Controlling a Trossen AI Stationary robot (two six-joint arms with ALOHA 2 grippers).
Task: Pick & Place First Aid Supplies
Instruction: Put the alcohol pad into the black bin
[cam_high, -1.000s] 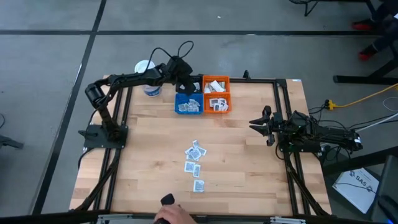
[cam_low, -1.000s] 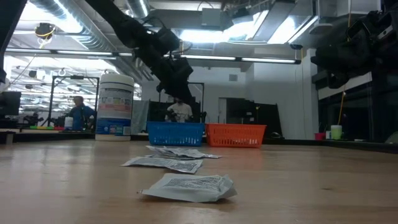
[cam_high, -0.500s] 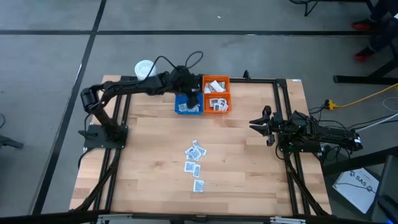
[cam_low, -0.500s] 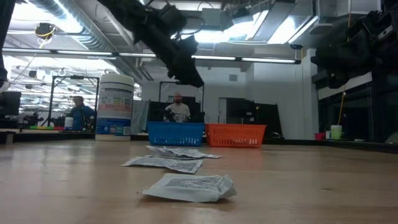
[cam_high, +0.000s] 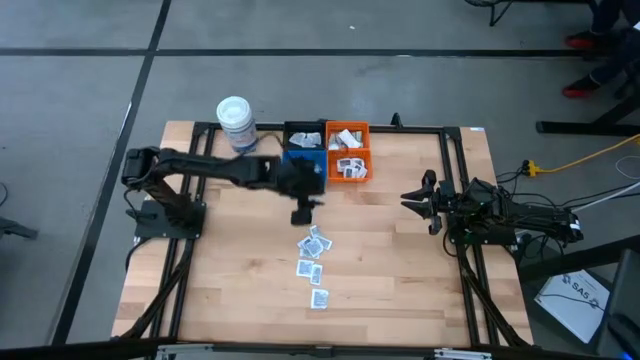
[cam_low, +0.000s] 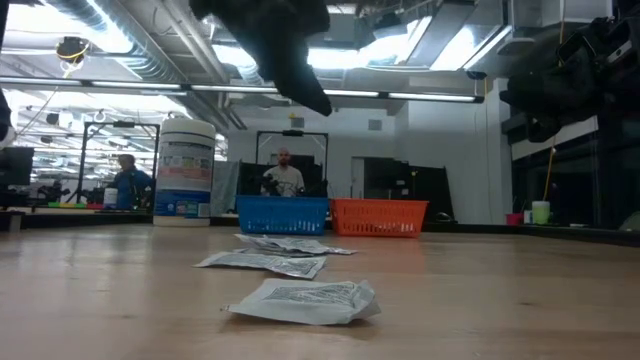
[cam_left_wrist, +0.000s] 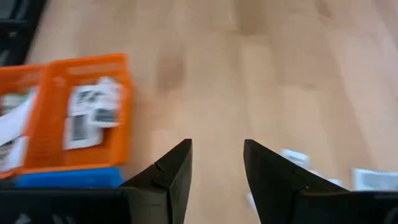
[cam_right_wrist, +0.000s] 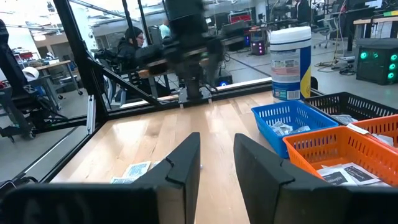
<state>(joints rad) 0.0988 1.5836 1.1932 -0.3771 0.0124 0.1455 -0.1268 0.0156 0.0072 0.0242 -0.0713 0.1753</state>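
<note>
Several first aid supplies, small flat white sachets (cam_high: 314, 262), lie loose on the wooden table's middle, and they also show in the low view (cam_low: 300, 299). More of them lie in the blue bin (cam_high: 310, 158) and the orange bin (cam_high: 348, 153) at the far edge. My left gripper (cam_high: 303, 216) hangs open above the bare table between the bins and the loose sachets, tilted down, with nothing between its fingers (cam_left_wrist: 217, 144). My right gripper (cam_high: 408, 198) waits open at the table's right side, level, with nothing in it (cam_right_wrist: 216, 138).
A white lidded tub (cam_high: 235, 122) stands at the far left corner. A black bin (cam_high: 303, 134) sits behind the blue one. A black frame (cam_high: 455, 170) runs along the table's edges. People show in the room behind the table (cam_low: 285, 172).
My left gripper has swung from over the bins at the far edge toward the table's near edge, to above the bare wood short of the loose sachets, rising a little and rolling as it went. A person's hand at the near edge has gone out of view.
</note>
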